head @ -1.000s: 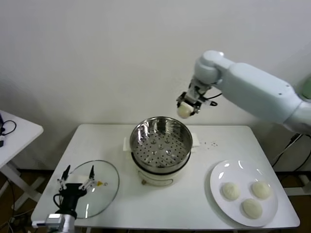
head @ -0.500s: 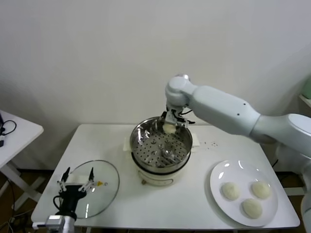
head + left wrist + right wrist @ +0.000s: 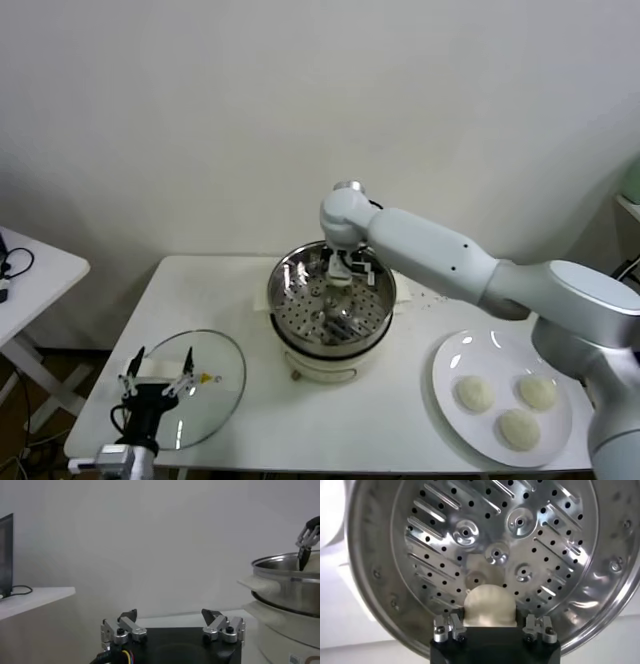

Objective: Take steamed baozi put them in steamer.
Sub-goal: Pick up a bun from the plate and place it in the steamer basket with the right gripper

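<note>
The shiny steel steamer [image 3: 380,290] sits on its white pot base at the table's middle. My right gripper [image 3: 345,272] reaches down inside it at the far side, shut on one cream-white baozi [image 3: 489,605] that hangs just above the perforated bottom [image 3: 520,550]. Three more baozi [image 3: 475,393] [image 3: 538,390] [image 3: 518,428] lie on the white plate [image 3: 450,360] at the right front. My left gripper [image 3: 158,374] is parked low at the left over the glass lid, its fingers [image 3: 130,617] spread apart and empty.
A round glass lid [image 3: 215,385] lies flat on the table's left front. A small white side table [image 3: 40,275] stands beyond the left edge. The wall is close behind the steamer.
My right arm has swung left and come down, carrying the baozi from above the steamer's far right rim to inside the basket. The left arm has stayed put.
</note>
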